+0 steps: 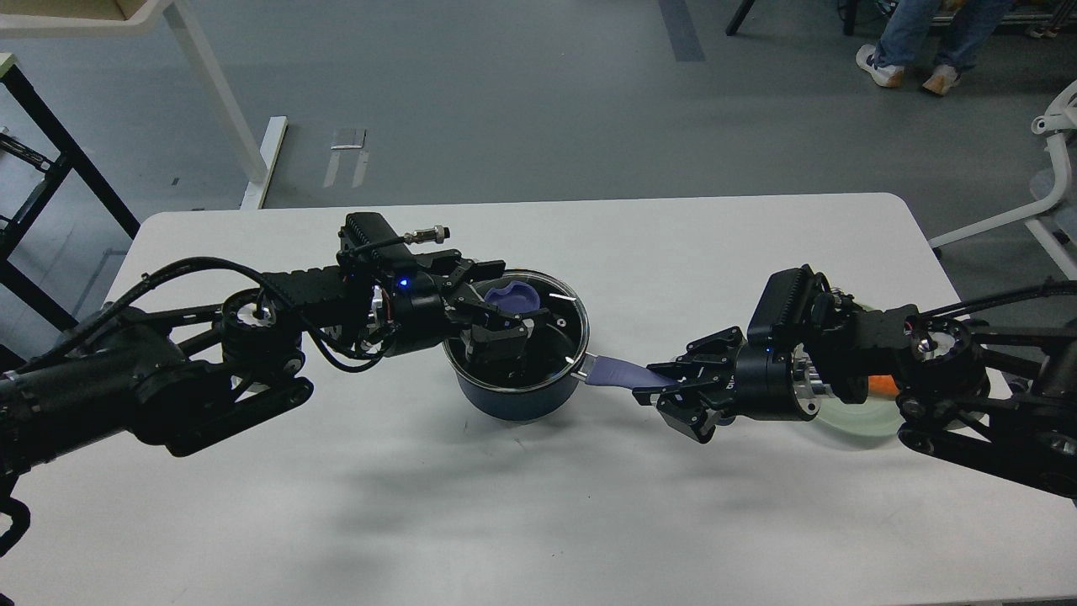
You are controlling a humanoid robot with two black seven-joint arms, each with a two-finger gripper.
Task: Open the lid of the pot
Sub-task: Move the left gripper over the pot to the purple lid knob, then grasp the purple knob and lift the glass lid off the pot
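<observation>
The dark-blue pot (505, 400) stands mid-table with its glass lid (557, 324) on it. The lid's purple-blue knob (513, 296) shows between the two fingers of my left gripper (495, 305). That gripper reaches in from the left, low over the lid, and is open. One finger (481, 271) lies behind the knob and the other (501, 335) lies in front of it. The pot's purple-blue handle (618, 371) points right. My right gripper (669, 389) is shut on the handle's far end, which hides the hole.
A pale green glass plate (850, 418) lies under my right forearm at the table's right side, with something orange (883, 384) beside it. White table (538, 505). A person's legs (917, 42) stand on the floor far behind.
</observation>
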